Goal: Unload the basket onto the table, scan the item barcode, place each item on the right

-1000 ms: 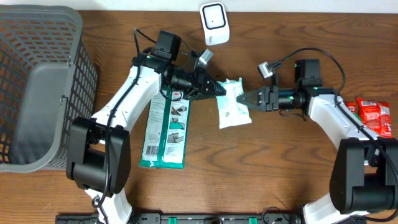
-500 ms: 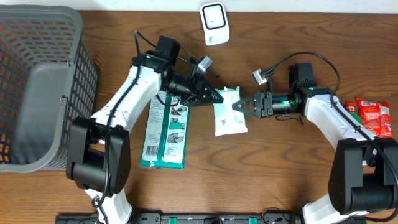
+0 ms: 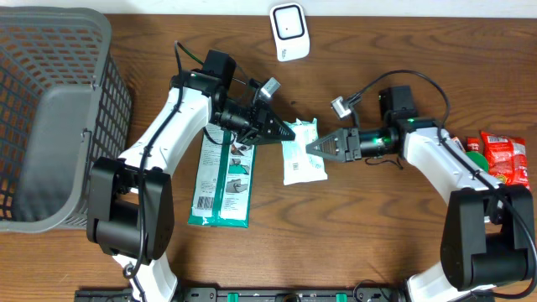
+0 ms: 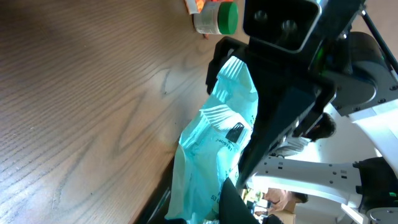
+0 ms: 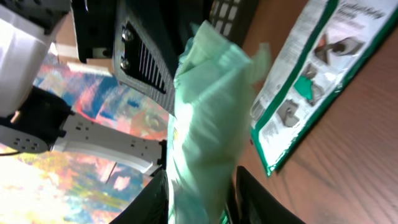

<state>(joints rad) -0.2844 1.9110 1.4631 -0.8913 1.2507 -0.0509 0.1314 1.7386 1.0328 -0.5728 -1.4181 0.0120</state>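
Reaching inward, left tool clamps the pouch; right tool straddles it, grip unclear.

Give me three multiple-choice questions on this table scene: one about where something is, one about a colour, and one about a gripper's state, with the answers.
1. Where is the white scanner?
A) at the far edge of the table
B) inside the grey basket
C) under the flat green-and-white package

2. What colour are the packets at the table's right edge?
A) blue
B) red
C) yellow

3. What state is the left gripper in?
A) open above bare wood
B) shut on the flat green-and-white package
C) shut on the pale green pouch

Answers:
1 A, since it lies at the top of the overhead view, on the wood by the far edge.
2 B, since they show plain red in the overhead view.
3 C, since the left wrist view shows the pouch clamped in it.
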